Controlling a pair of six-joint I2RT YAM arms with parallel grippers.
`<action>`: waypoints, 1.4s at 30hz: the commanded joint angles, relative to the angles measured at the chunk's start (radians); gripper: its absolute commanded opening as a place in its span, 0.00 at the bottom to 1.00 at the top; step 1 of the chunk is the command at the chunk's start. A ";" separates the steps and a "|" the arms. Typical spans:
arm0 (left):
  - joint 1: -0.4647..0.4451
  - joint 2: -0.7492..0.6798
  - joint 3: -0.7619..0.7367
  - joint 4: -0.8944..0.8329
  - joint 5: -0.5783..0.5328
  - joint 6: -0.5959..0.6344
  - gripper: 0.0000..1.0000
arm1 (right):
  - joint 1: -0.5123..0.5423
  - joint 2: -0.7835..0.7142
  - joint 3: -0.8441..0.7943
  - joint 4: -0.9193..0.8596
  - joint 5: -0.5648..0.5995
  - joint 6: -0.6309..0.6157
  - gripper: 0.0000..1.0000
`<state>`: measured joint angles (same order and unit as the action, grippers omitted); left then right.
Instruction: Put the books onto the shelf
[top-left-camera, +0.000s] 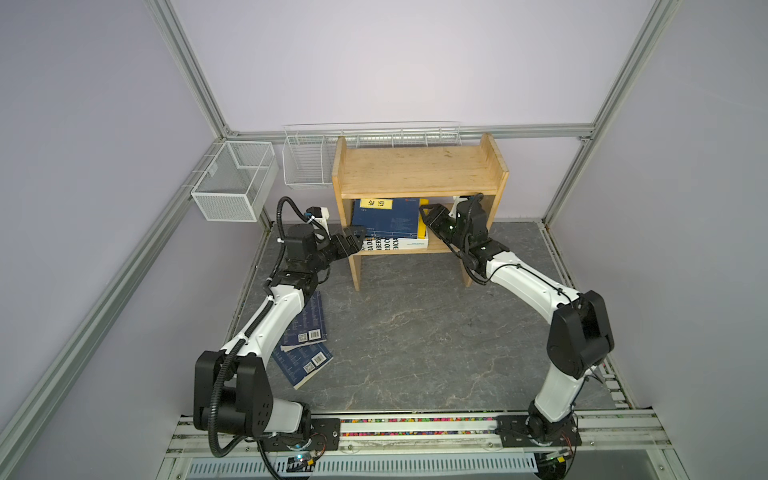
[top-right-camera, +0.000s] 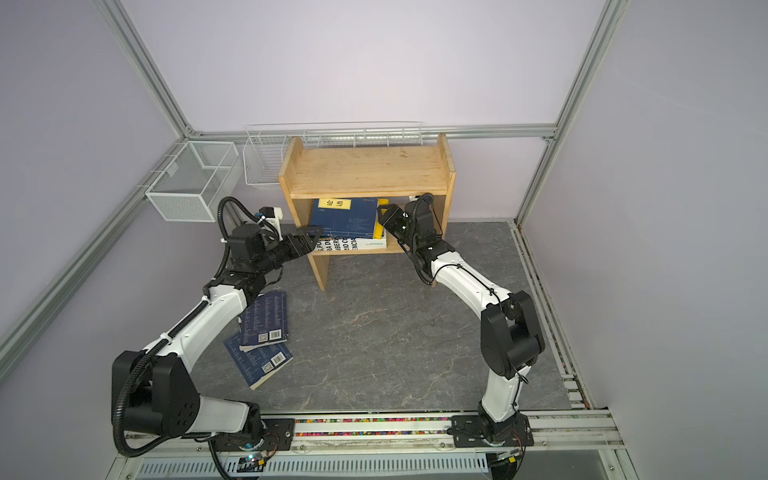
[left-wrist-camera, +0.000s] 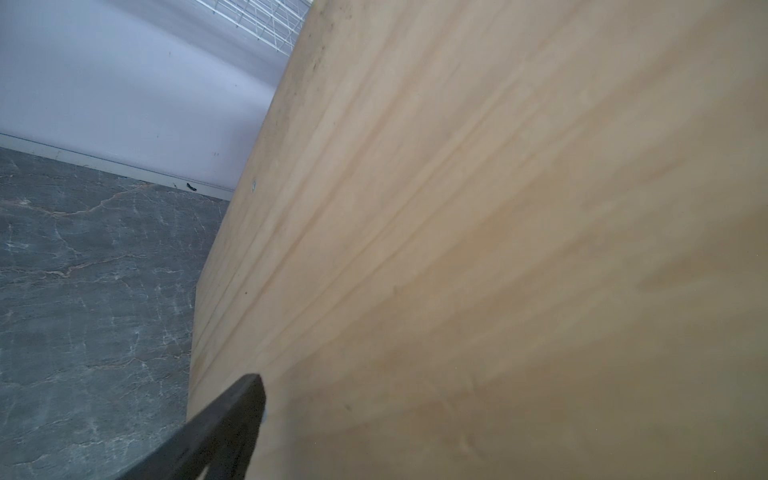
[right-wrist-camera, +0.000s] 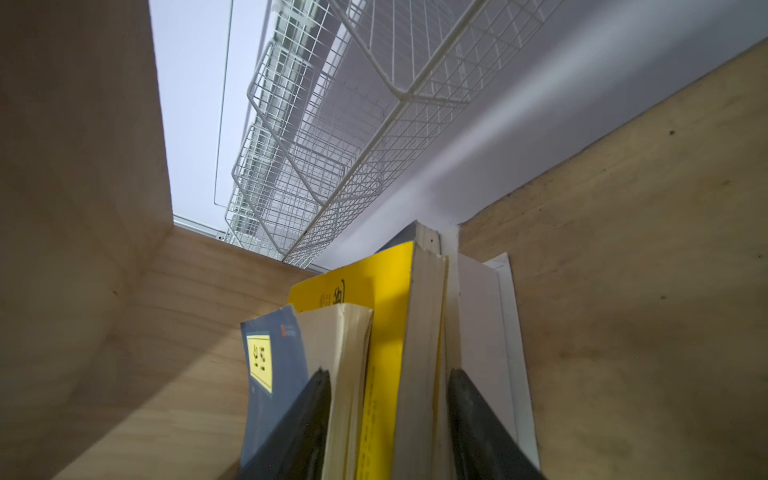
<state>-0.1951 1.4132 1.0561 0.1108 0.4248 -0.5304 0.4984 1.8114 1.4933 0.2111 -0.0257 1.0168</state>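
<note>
The pine shelf (top-left-camera: 415, 170) (top-right-camera: 365, 170) stands at the back. On its lower tier lies a stack of books: a thick white one (top-left-camera: 395, 244) at the bottom, a yellow one (right-wrist-camera: 386, 291) in the middle, a navy one (top-left-camera: 386, 218) (top-right-camera: 345, 218) on top. My right gripper (top-left-camera: 426, 214) (right-wrist-camera: 388, 372) reaches in from the right, its fingers pressed on the navy and yellow books together. My left gripper (top-left-camera: 356, 239) (top-right-camera: 309, 237) stands open at the shelf's left side panel (left-wrist-camera: 457, 249); only one finger (left-wrist-camera: 232, 415) shows in its wrist view. Two more navy books (top-left-camera: 309, 328) (top-left-camera: 307, 365) lie overlapping on the floor under the left arm.
White wire baskets hang on the walls: one at the left (top-left-camera: 235, 180), one beside the shelf (top-left-camera: 307, 162), a long one behind it (top-left-camera: 399, 135). The grey stone-look mat (top-left-camera: 415, 332) spreads in front of the shelf. Aluminium frame posts stand at the corners.
</note>
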 joint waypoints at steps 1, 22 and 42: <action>0.005 0.013 0.000 0.029 0.010 -0.003 0.97 | -0.008 0.020 0.025 0.052 -0.035 0.024 0.44; 0.005 0.023 -0.005 0.044 0.011 -0.018 0.97 | 0.000 -0.020 0.042 0.043 -0.051 -0.084 0.24; 0.015 0.003 -0.004 0.065 0.025 -0.048 0.98 | -0.032 -0.038 0.010 0.157 -0.162 0.068 0.10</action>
<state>-0.1921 1.4288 1.0561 0.1375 0.4290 -0.5648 0.4736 1.8309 1.5032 0.2955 -0.1230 1.0443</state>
